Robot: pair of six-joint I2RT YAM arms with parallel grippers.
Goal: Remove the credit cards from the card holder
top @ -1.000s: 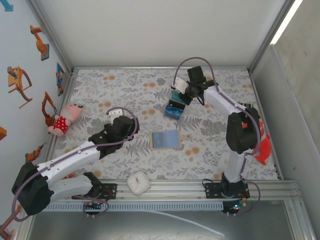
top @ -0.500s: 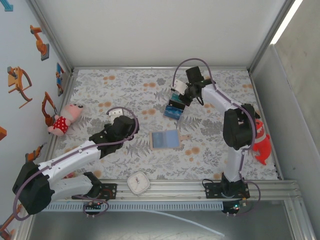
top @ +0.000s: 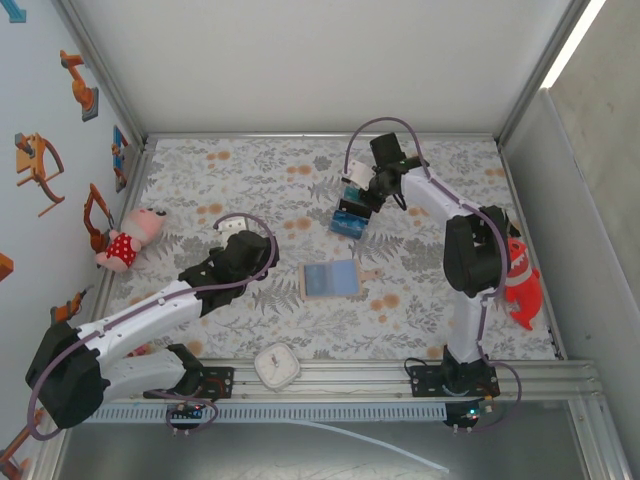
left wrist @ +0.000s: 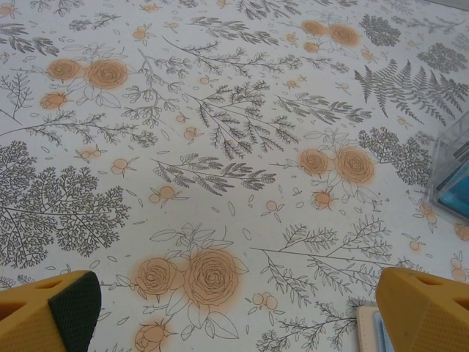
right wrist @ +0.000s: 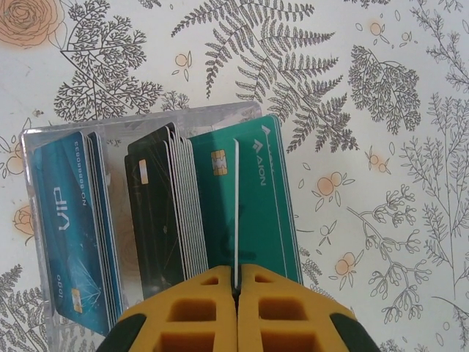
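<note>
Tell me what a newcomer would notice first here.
The right gripper, at the far side of the table, pinches a thin card edge-on over a clear box packed with teal, black and blue cards. The card holder lies open mid-table, with a pink plush at the left edge.

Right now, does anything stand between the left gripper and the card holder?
Nothing visible does. The open left gripper hangs over bare floral table cover, and the card holder lies open beside it, its corner next to one fingertip.
</note>
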